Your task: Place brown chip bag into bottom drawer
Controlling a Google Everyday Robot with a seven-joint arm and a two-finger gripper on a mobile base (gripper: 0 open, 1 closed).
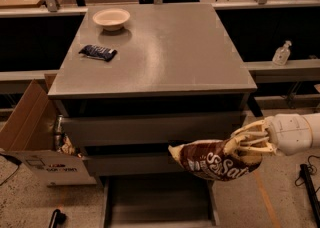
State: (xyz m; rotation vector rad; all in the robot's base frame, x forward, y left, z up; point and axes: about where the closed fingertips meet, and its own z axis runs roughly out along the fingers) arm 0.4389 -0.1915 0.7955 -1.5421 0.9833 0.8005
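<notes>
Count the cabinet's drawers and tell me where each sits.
3: top drawer highest, middle drawer below it, bottom drawer lowest, pulled open. The gripper, at right, holds the brown chip bag above it.

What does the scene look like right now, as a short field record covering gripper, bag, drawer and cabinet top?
gripper: at right, shut on the bag's right end
brown chip bag: held in the air, lying sideways, in front of the middle drawer
bottom drawer: pulled open, bag not yet in it
cabinet top: bowl and dark blue wrapped bar, rear left
floor, left: cardboard box
</notes>
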